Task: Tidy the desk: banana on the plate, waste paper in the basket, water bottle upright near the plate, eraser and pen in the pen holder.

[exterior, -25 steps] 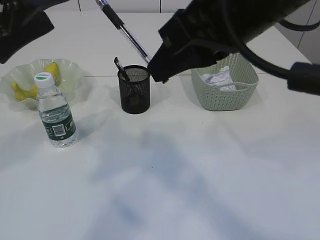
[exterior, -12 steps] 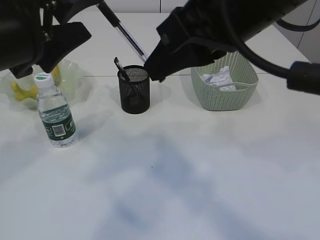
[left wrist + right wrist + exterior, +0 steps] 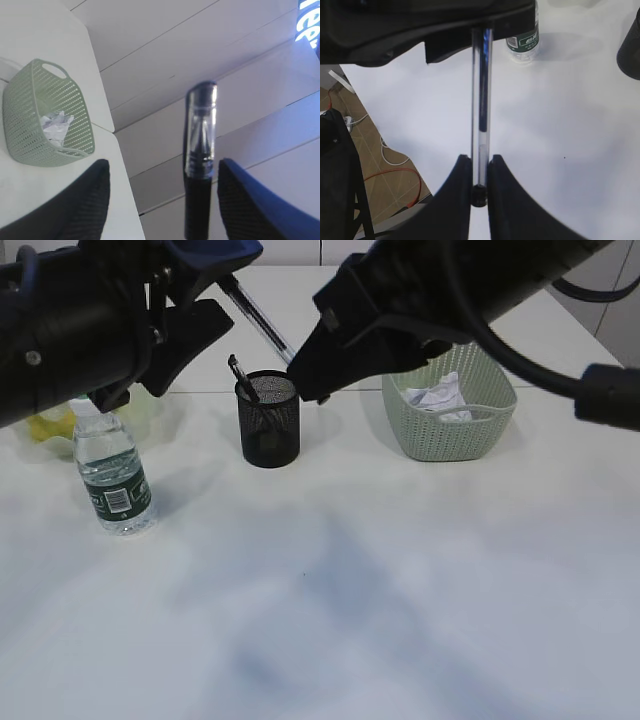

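Note:
A clear-barrelled pen (image 3: 258, 320) with a black grip hangs slanted above the black mesh pen holder (image 3: 268, 425). My right gripper (image 3: 303, 375) is shut on its lower end; in the right wrist view both fingers pinch the pen (image 3: 481, 100) at the right gripper (image 3: 480, 172). My left gripper (image 3: 215, 285) stands open around the pen's upper end. In the left wrist view the pen (image 3: 200, 150) stands between the fingers of the left gripper (image 3: 162, 200), nearer the right one, touching neither. Another pen (image 3: 240, 377) sticks out of the holder. The eraser is out of view.
The water bottle (image 3: 110, 475) stands upright at the left, in front of the plate (image 3: 150, 410), which my left arm mostly hides. A strip of yellow banana (image 3: 40, 427) shows. The green basket (image 3: 450, 415) at the right holds crumpled paper (image 3: 437, 397).
My left arm has swung in from the far left over the plate, and its jaws now straddle the pen's upper end, a little narrower. The right gripper and pen have barely moved.

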